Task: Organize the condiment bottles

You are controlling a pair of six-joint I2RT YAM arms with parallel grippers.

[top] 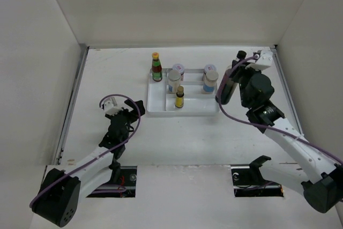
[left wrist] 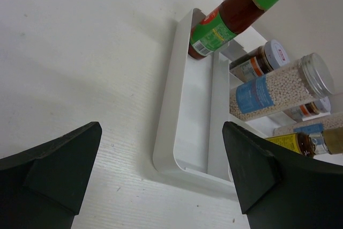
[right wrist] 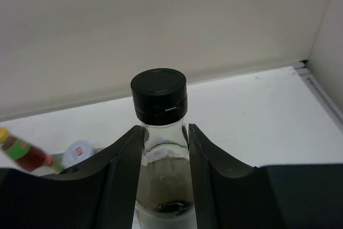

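A white divided tray (top: 156, 105) holds a red sauce bottle with yellow cap (top: 156, 67), a small yellow-brown bottle (top: 179, 97), two white shakers (top: 174, 82) (top: 209, 82) and two white-lidded jars (top: 178, 69) (top: 211, 68). My right gripper (top: 239, 61) is shut on the tall dark black-capped bottle (top: 229, 79) just right of the tray; in the right wrist view the fingers (right wrist: 126, 159) clamp its neck below the cap (right wrist: 159, 95). My left gripper (top: 133, 109) is open and empty, left of the tray; its wrist view shows the tray corner (left wrist: 170, 148) and the red bottle (left wrist: 230, 17).
White walls enclose the table on the left, back and right. The right arm reaches along the table's right side. The left wrist view also shows a bead-filled shaker (left wrist: 278, 87) and the yellow-brown bottle (left wrist: 300, 142) in the tray.
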